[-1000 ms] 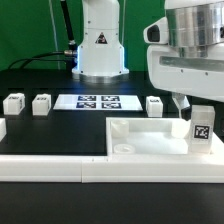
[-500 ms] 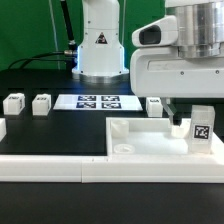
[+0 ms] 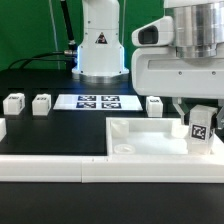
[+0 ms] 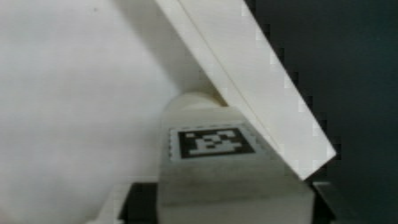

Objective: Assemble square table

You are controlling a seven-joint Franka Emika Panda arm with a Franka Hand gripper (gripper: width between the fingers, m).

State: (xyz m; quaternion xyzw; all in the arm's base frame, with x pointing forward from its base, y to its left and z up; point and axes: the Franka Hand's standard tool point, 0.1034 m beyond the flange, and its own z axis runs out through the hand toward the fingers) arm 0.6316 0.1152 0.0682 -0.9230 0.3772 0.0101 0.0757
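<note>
White plastic makes up everything that matters here. The slab (image 3: 150,133) lies flat by the table's (image 3: 50,135) front edge, toward the exterior view's right, with a round hole showing in its near corner. At the slab's far end on that side stands one tagged leg (image 3: 201,128), leaning a little off upright, its long axis close to vertical and its tag facing the exterior camera.

The fingers (image 3: 199,110) hang straight above that leg and reach down over its top, one on each side. In the wrist view the leg (image 4: 217,150) fills the gap between them and both look pressed to its flanks, so I judge them partly closed and gripping it. With the leg directly under and between the fingers, the coming move turns on keeping that axis plumb over a corner hole.

Room is tight there: the slab's raised rim (image 4: 231,70) runs just beside the leg, so a lift should go straight up before any sideways travel. Three spare legs (image 3: 41,103) sit along the back of the table, well apart from the arm, with the marker board (image 3: 97,101) between them. The rail (image 3: 50,166) borders the front edge.
</note>
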